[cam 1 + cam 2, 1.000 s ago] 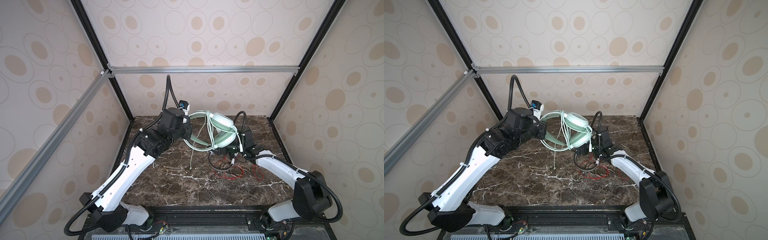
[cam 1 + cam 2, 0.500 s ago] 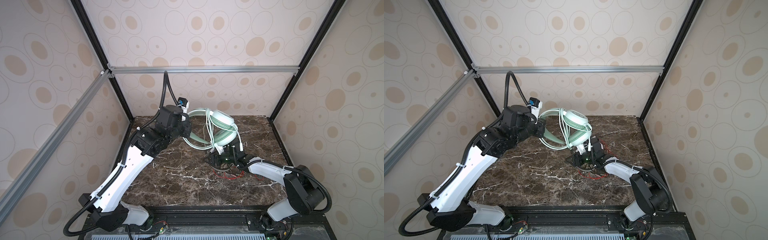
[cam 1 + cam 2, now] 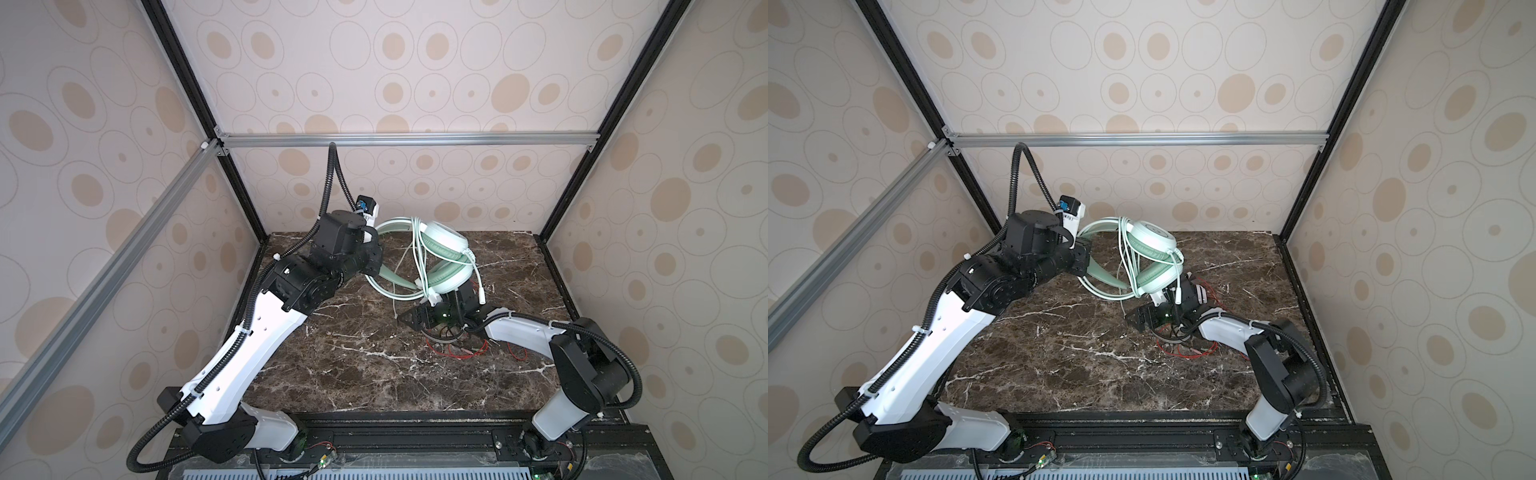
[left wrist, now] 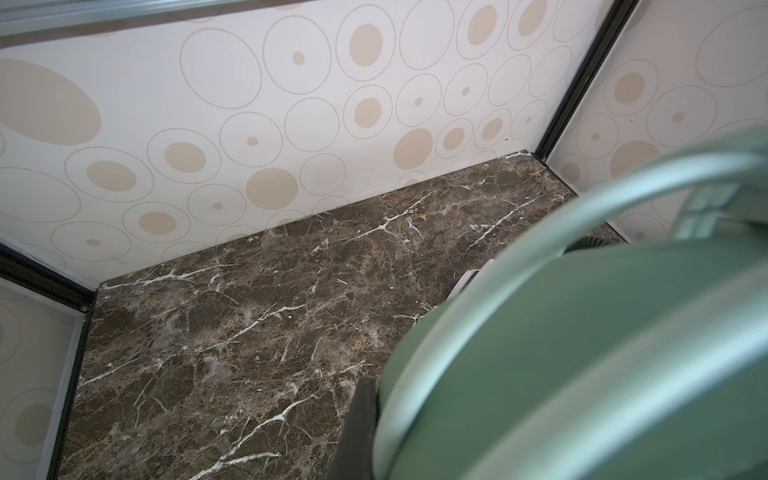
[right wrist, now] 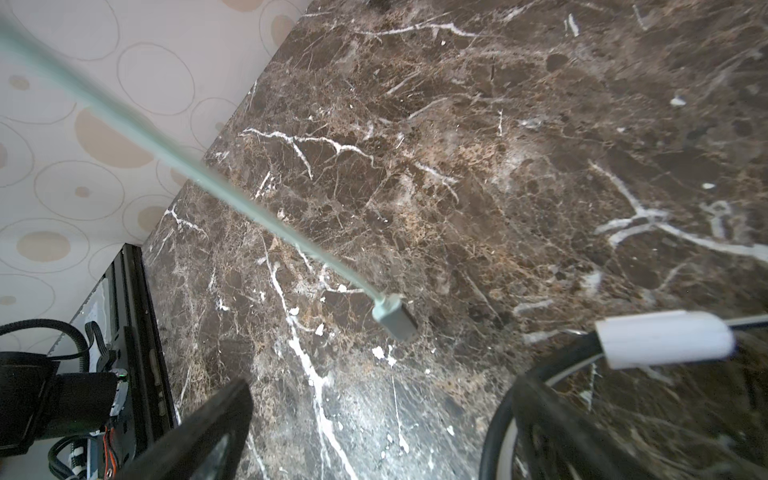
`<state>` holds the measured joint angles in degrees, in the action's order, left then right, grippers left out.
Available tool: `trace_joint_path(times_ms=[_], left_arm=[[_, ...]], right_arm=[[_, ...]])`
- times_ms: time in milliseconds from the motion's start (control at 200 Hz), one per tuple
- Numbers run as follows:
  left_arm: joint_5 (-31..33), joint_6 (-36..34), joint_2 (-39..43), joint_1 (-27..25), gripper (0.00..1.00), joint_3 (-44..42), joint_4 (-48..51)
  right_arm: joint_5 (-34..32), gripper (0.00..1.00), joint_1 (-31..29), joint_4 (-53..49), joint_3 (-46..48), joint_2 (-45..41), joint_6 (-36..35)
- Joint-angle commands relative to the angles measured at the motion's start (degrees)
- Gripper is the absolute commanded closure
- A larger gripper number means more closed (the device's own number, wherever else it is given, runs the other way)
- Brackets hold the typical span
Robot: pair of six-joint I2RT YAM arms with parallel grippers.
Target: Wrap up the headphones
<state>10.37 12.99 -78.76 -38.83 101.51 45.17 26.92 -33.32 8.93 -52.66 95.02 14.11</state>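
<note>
Hanging clear above the back of the counter (image 3: 332, 374), the mint-green headset (image 3: 446, 253) is held by its headband in the left hand (image 3: 376, 266), whose fingers are pressed together on the band. The pale green cable (image 3: 419, 257) runs in several turns over the band and around the ear cups in both top views, so most of the winding on this headset looks done. One tail is loose, though. It drops from the bundle and ends in a plug (image 5: 395, 318) just over the counter; whether the plug touches the counter I cannot tell.

The right hand (image 5: 370, 428) sits low beneath the cups, fingers spread wide with nothing between them and the plug just ahead. I judge that the tail needs tucking in before this headset counts as wrapped.

The second headset (image 3: 1200, 296), white and black, lies on the counter mostly hidden under the right arm. Its thin red cable (image 3: 465, 353) sprawls loose beside it, unwound, so that whole headset appears left to do.
</note>
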Motion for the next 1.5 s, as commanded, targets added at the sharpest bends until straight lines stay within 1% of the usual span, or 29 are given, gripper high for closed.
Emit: trace_joint_path(times_ms=[0,30,80,200,225,265,315,405,520,720,805,895,1025,1055,1105,1195,1351,1496], left_arm=[[-0.88,1.15,1.3,0.17,1.0,2.47,-3.99],[-0.88,1.2,1.33,0.18,1.0,2.38,-4.04],[-0.97,1.34,1.5,0.22,1.0,2.29,-3.99],[-0.79,1.38,1.98,0.17,1.0,2.13,-4.02],[-0.78,1.38,2.06,0.2,1.0,2.03,-3.95],[-0.64,1.37,2.18,0.21,1.0,2.03,-3.87],[-0.62,1.26,2.21,0.17,1.0,2.02,-3.8],[-0.52,1.26,2.42,0.16,1.0,2.02,-3.68],[-0.27,1.14,2.56,0.17,1.0,1.93,-3.52],[0.01,1.05,2.73,0.19,1.0,1.93,-3.62],[0.11,1.05,2.56,0.19,1.0,1.93,-3.63],[0.09,1.05,2.52,0.18,1.0,2.02,-3.68],[0.18,1.2,2.68,0.22,1.0,2.05,-3.55],[0.18,1.21,2.69,0.18,1.0,2.09,-3.42],[0.22,1.26,2.78,0.23,1.0,2.11,-3.46],[0.26,1.3,2.88,0.23,1.0,2.11,-3.43],[1.36,1.32,2.84,0.18,1.0,2.12,-3.29],[4.94,2.47,2.83,0.9,1.0,2.13,-3.24]], right_arm=[[0.6,0.05,-2.05,-1.55,-2.55,2.31,-3.26],[1.2,0.09,-2.19,-1.31,-2.94,3.13,-3.42],[2.93,0.19,-2.23,-0.4,-3.6,4.7,-2.82],[4.12,0.34,-2.23,1.47,-4.63,7.87,-1.91],[4.5,0.4,-2.19,1.8,-4.78,8.44,-1.94],[4.88,0.55,-2.21,1.92,-5.05,9.29,-2.0],[5.66,0.68,-2.19,1.88,-5.39,10.19,-1.85],[6.47,0.75,-2.19,3.32,-4.91,10.93,-0.86],[6.83,0.78,-2.29,4.17,-4.03,10.75,0.06],[6.83,0.76,-2.31,3.9,-2.19,9.51,0.14],[6.91,0.73,-2.31,3.99,-1.52,9.39,0.22],[7.18,0.65,-2.29,4.59,-0.75,9.33,0.56],[7.08,0.59,-2.35,5.22,0.32,8.9,0.74],[7.25,0.59,-2.35,5.35,0.58,8.82,0.81],[7.53,0.63,-2.35,5.43,0.87,8.61,0.66],[7.45,0.73,-2.29,5.67,1.13,8.3,0.87],[7.68,0.75,-2.29,5.66,1.77,7.97,1.27],[6.39,0.77,-2.54,3.71,4.14,5.19,1.19]])
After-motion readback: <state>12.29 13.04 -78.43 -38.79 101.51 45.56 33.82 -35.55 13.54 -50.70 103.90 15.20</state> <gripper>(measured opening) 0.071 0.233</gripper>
